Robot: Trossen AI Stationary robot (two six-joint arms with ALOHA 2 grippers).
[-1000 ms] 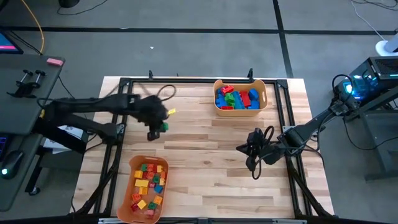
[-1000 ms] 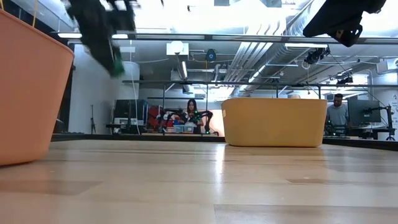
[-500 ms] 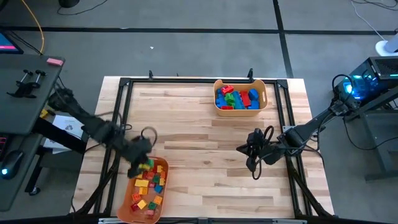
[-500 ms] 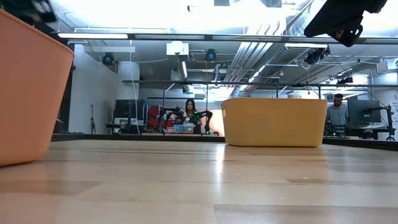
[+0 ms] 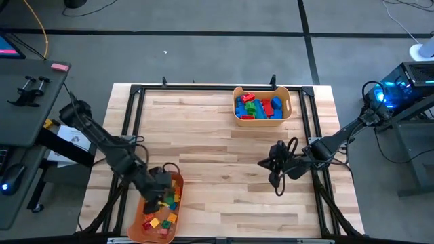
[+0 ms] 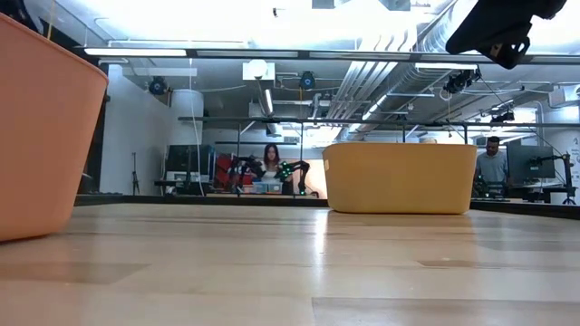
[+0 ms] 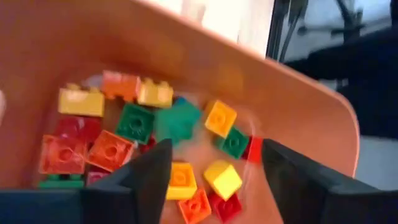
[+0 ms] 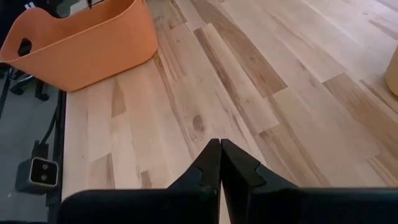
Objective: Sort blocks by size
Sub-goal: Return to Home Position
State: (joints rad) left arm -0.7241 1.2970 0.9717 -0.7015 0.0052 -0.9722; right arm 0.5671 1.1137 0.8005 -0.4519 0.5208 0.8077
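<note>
Over the nearest orange bin (image 7: 155, 56), the left pincer (image 7: 211, 180) hangs with fingers apart and empty, above the small blocks (image 7: 112, 149) heaped inside. Mid-counter (image 5: 224, 149), the right pincer (image 8: 219, 163) waits, fingers together. The far bin (image 5: 290, 112) holds the larger blocks (image 5: 258, 107). Sorting looks finished; next, the left arm should lift clear of the bin wall and retract.

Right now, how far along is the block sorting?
Done, it seems: small blocks lie in the near bin, larger blocks in the far bin, and the high view shows none loose on the table. In hand: nothing; the left pincer hangs open over the small blocks. Left: probably only parking that arm; the right pincer waits shut over the table's right side.
</note>
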